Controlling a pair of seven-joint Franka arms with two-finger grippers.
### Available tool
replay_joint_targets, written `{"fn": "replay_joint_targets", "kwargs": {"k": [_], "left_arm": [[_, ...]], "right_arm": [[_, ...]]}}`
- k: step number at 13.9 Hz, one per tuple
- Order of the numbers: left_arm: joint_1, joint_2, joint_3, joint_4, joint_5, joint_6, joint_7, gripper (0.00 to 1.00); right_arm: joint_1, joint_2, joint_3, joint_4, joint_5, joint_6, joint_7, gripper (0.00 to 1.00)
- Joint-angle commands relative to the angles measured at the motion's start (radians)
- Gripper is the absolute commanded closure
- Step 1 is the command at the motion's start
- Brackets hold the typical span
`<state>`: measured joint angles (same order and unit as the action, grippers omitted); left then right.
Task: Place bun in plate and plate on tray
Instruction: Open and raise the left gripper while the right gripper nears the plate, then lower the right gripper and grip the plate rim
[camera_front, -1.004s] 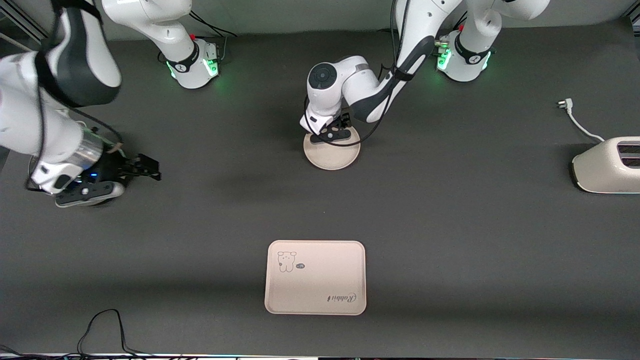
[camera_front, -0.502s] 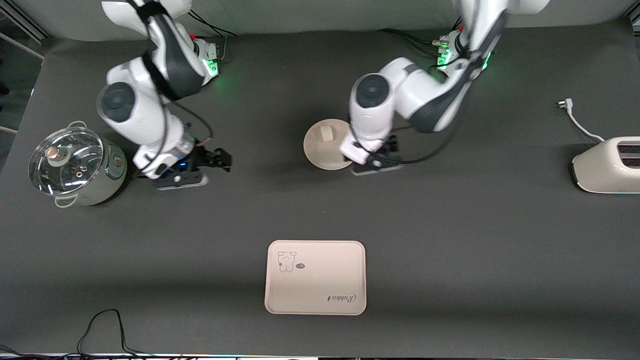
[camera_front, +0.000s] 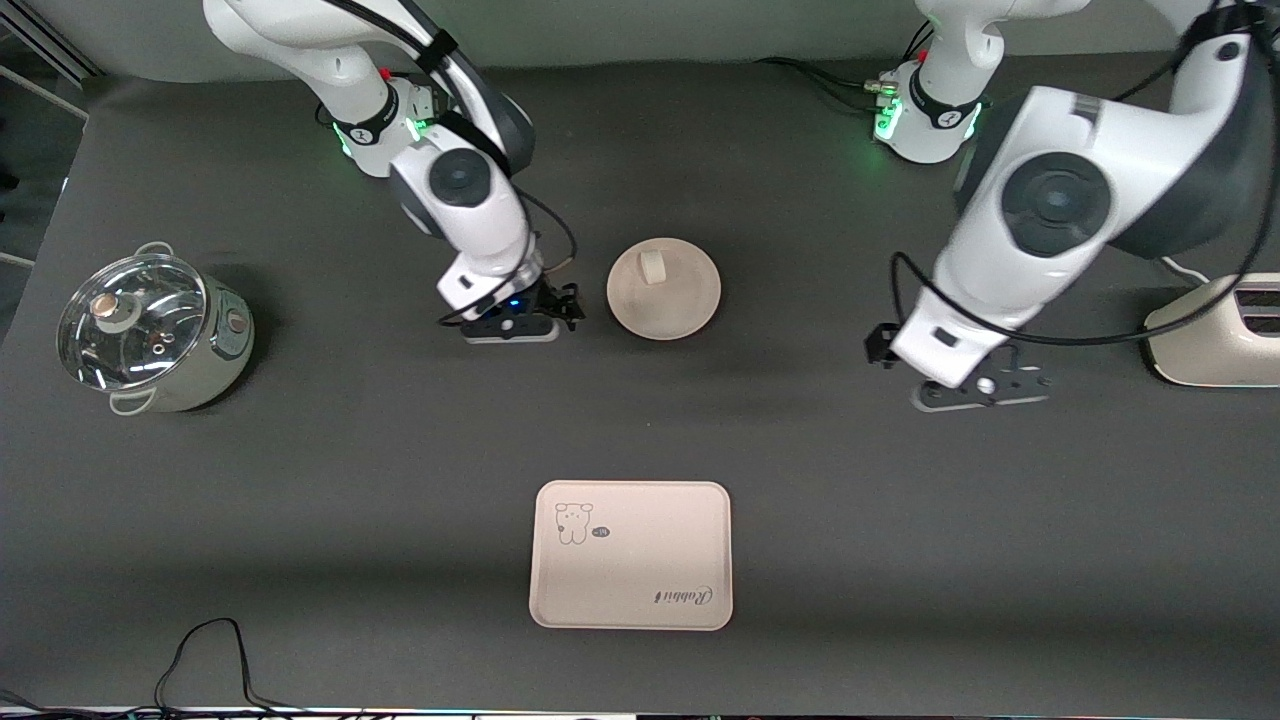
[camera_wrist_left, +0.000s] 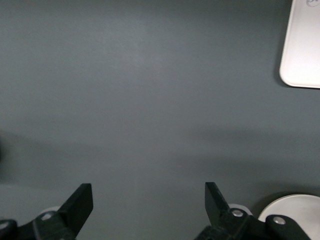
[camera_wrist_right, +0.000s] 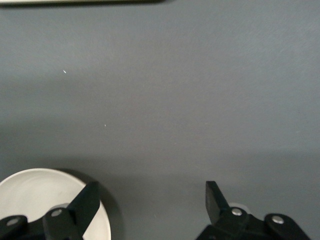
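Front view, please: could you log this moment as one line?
bun: on plate | tray: bare | right hand: open, beside plate | left hand: open, over table, near toaster

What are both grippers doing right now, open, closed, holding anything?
Left gripper: jaws open, empty, over bare table between the plate and the toaster.
Right gripper: jaws open, empty, beside the plate, which holds the bun.

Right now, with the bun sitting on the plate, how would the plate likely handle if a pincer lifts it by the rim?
The plate looks rigid and thin, so it probably lifts without flexing. Its rim is shallow, so a pinch there may slip. The bun stands loose and off-centre toward the robots' bases, so tilting could send it rolling or sliding. The right pincer, open, sits beside the plate.
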<state>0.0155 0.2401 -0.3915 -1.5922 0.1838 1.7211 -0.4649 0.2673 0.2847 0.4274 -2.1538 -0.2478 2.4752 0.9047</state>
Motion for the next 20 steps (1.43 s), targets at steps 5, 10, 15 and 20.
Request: {"fn": "replay_joint_targets", "kwargs": {"k": [5, 10, 15, 20], "left_arm": [[0.13, -0.019, -0.003, 0.024, -0.047, -0.069, 0.235, 0.0], [-0.078, -0.035, 0.203, 0.024, -0.066, -0.089, 0.236, 0.0], [-0.103, -0.045, 0.224, 0.023, -0.09, -0.089, 0.235, 0.0], [-0.097, -0.045, 0.224, 0.021, -0.092, -0.089, 0.235, 0.0]], "right_arm": [[0.007, 0.215, 0.082, 0.037, -0.289, 0.091, 0.319, 0.09], [0.009, 0.238, 0.139, 0.037, -0.289, 0.091, 0.362, 0.12], [0.04, 0.284, 0.143, 0.032, -0.384, 0.093, 0.423, 0.42], [0.035, 0.307, 0.143, 0.035, -0.472, 0.093, 0.487, 0.96]]}}
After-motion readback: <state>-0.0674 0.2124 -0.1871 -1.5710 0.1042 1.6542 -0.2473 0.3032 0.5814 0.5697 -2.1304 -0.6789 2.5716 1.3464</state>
